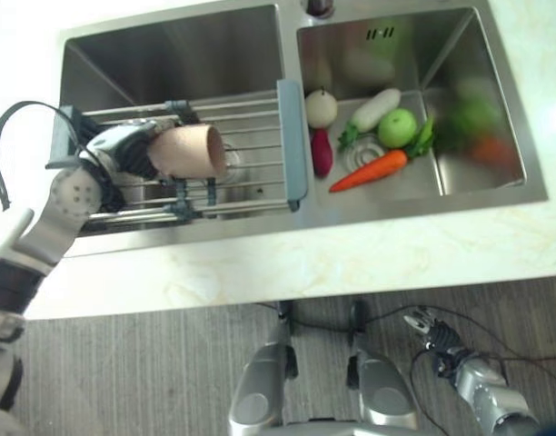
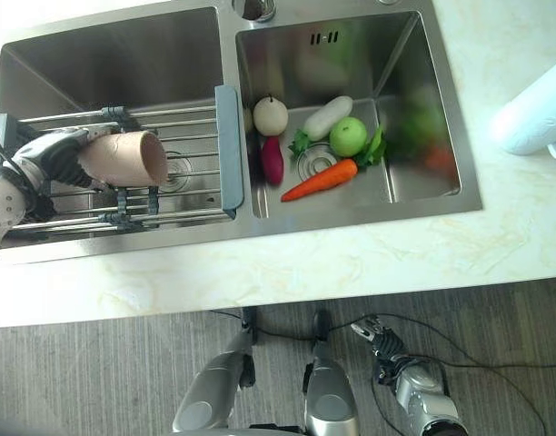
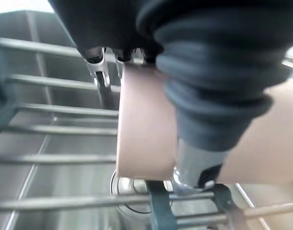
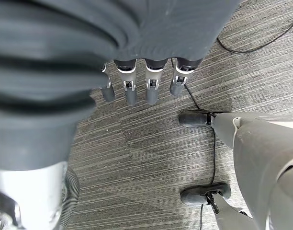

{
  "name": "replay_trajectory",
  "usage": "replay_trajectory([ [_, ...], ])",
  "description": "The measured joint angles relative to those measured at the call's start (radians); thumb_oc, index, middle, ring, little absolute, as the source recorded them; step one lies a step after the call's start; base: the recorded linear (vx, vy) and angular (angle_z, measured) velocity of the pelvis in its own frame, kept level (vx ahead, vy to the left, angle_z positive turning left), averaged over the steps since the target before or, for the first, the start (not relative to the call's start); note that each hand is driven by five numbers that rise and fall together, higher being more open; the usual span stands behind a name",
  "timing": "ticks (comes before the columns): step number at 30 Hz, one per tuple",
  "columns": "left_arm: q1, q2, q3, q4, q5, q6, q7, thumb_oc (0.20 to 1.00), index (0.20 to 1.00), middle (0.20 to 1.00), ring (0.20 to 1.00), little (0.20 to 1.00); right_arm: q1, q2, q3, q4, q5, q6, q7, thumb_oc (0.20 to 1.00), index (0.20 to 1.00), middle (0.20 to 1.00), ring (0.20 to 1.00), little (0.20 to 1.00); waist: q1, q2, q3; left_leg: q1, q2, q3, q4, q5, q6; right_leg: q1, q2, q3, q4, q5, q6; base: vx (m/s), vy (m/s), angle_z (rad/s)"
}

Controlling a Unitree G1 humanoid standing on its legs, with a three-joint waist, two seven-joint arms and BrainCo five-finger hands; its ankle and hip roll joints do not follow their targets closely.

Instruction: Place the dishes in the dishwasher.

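Left eye view: left hand (image 1: pixel 124 150) curled around a tan cup (image 1: pixel 189 151), on its side above the rack (image 1: pixel 242 195). Left wrist view: thumb-side grip looked partial; slippage likely. Right wrist view: right hand (image 4: pixel 141 81) hung relaxed, empty, well apart from the rack.

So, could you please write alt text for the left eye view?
The robot's left hand grips a tan cup lying on its side over a wire rack in the left sink basin. The right basin holds a carrot, a green apple and other vegetables.
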Motion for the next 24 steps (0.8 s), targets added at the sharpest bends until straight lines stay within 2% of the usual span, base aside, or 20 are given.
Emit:
replay_trajectory([
  [3, -0.020, 0.004, -0.011, -0.022, 0.028, 0.018, -0.030, 0.200, 0.200, 0.200, 0.200, 0.200, -0.007, 0.000, 0.000, -0.001, 0.018, -0.001, 0.001, 1.000, 1.000, 1.000, 1.000, 1.000, 0.000, 0.001, 0.000, 0.000, -0.003, 0.000, 0.000, 0.001, -0.001, 0.001, -0.001, 0.000, 0.000, 0.002, 0.001, 0.00, 0.000, 0.00],
  [6, -0.019, 0.004, -0.019, -0.018, 0.027, 0.025, -0.014, 0.200, 0.200, 0.200, 0.200, 0.200, -0.008, 0.000, 0.002, -0.001, 0.018, -0.001, 0.000, 1.000, 1.000, 1.000, 1.000, 1.000, 0.000, 0.001, 0.000, 0.000, -0.004, 0.003, 0.000, 0.001, -0.001, 0.001, -0.001, 0.001, 0.000, 0.002, 0.001, 0.00, 0.000, 0.00],
  [9, 0.000, -0.002, -0.021, -0.009, -0.017, 0.020, 0.053, 0.200, 0.200, 0.200, 0.200, 0.200, -0.008, 0.000, 0.001, -0.001, 0.018, -0.002, -0.002, 1.000, 1.000, 1.000, 1.000, 1.000, -0.001, 0.002, 0.000, 0.000, -0.003, 0.002, 0.000, 0.001, -0.001, 0.000, -0.001, 0.001, 0.000, 0.002, 0.001, 0.00, 0.000, 0.00],
  [10, 0.056, -0.030, 0.022, -0.009, -0.015, 0.003, 0.106, 0.200, 0.200, 0.200, 0.200, 0.200, -0.005, 0.007, 0.001, -0.001, 0.017, -0.002, -0.004, 1.000, 1.000, 1.000, 1.000, 1.000, -0.002, 0.002, 0.000, 0.002, -0.004, 0.000, 0.000, 0.002, -0.001, 0.003, -0.001, 0.000, 0.000, 0.002, 0.001, 0.00, -0.034, 0.06],
  [12, 0.075, -0.049, 0.037, -0.006, -0.010, -0.026, 0.146, 0.200, 0.200, 0.200, 0.200, 0.200, -0.005, 0.011, 0.002, -0.001, 0.017, -0.005, -0.008, 1.000, 1.000, 1.000, 1.000, 1.000, 0.001, 0.002, -0.001, 0.003, -0.004, -0.001, 0.000, 0.003, -0.001, 0.006, -0.001, -0.002, 0.000, 0.003, 0.001, 0.00, -0.047, 0.06],
  [13, 0.109, -0.095, 0.065, -0.019, -0.009, -0.075, 0.215, 0.200, 0.200, 0.200, 0.200, 0.200, -0.006, 0.025, 0.007, -0.001, 0.017, -0.018, -0.020, 1.000, 1.000, 1.000, 1.000, 1.000, 0.002, 0.001, -0.001, 0.005, -0.004, -0.001, 0.000, 0.003, -0.001, 0.008, -0.001, -0.002, 0.000, 0.004, 0.001, 0.01, -0.051, 0.00],
  [15, 0.157, -0.114, 0.081, -0.111, -0.005, -0.148, 0.294, 0.200, 0.200, 0.200, 0.200, 0.200, -0.006, 0.042, 0.010, 0.000, 0.017, -0.023, -0.025, 1.000, 1.000, 1.000, 1.000, 1.000, 0.002, -0.001, -0.002, 0.008, -0.004, -0.001, 0.000, 0.003, -0.001, 0.011, -0.001, -0.002, 0.000, 0.006, 0.002, 0.02, -0.053, -0.01],
  [17, 0.213, -0.123, 0.182, -0.214, 0.029, -0.247, 0.427, 0.200, 0.200, 0.200, 0.200, 0.200, 0.000, 0.059, 0.010, 0.015, 0.017, -0.035, -0.027, 1.000, 1.000, 1.000, 1.000, 1.000, 0.003, -0.003, -0.004, 0.038, -0.002, -0.004, 0.000, 0.003, -0.001, 0.041, 0.000, -0.002, 0.000, 0.005, 0.003, 0.05, -0.072, -0.03],
  [18, 0.238, -0.137, 0.231, -0.237, 0.033, -0.274, 0.488, 0.200, 0.200, 0.200, 0.200, 0.200, -0.001, 0.071, 0.011, 0.021, 0.017, -0.044, -0.030, 1.000, 1.000, 1.000, 1.000, 1.000, 0.003, -0.003, -0.009, 0.043, 0.001, -0.004, 0.000, 0.003, -0.002, 0.045, 0.000, -0.002, 0.000, 0.005, 0.003, 0.06, -0.079, -0.04],
  [19, 0.301, -0.214, 0.317, -0.251, 0.071, -0.307, 0.576, 0.200, 0.200, 0.200, 0.200, 0.200, 0.002, 0.096, 0.010, 0.037, 0.016, -0.046, -0.041, 1.000, 1.000, 1.000, 1.000, 1.000, 0.004, -0.003, -0.031, 0.043, 0.004, -0.004, 0.000, 0.002, -0.003, 0.045, 0.003, -0.004, 0.000, 0.004, 0.003, 0.05, -0.082, -0.04],
  [21, 0.438, -0.389, 0.413, -0.271, 0.146, -0.349, 0.776, 0.200, 0.200, 0.200, 0.200, 0.200, 0.038, 0.142, 0.037, 0.047, 0.016, -0.067, -0.058, 1.000, 1.000, 1.000, 1.000, 1.000, 0.015, -0.010, -0.101, 0.045, 0.009, -0.005, 0.000, 0.001, -0.003, 0.046, 0.008, -0.003, 0.000, 0.003, 0.001, 0.03, -0.072, -0.01],
  [22, 0.489, -0.437, 0.434, -0.271, 0.178, -0.361, 0.845, 0.200, 0.200, 0.200, 0.200, 0.200, 0.048, 0.157, 0.040, 0.047, 0.015, -0.066, -0.063, 1.000, 1.000, 1.000, 1.000, 1.000, 0.021, -0.010, -0.113, 0.051, 0.010, -0.005, 0.000, 0.000, -0.005, 0.052, 0.008, -0.002, 0.000, 0.002, 0.001, 0.03, -0.062, 0.02],
  [24, 0.502, -0.442, 0.438, -0.271, 0.189, -0.361, 0.921, 0.200, 0.200, 0.200, 0.200, 0.200, 0.053, 0.160, 0.039, 0.050, 0.014, -0.066, -0.072, 1.000, 1.000, 1.000, 1.000, 1.000, 0.026, -0.009, -0.119, 0.051, 0.010, -0.007, 0.000, -0.009, -0.016, 0.055, 0.008, -0.002, 0.000, 0.000, 0.002, 0.03, -0.046, 0.08],
])
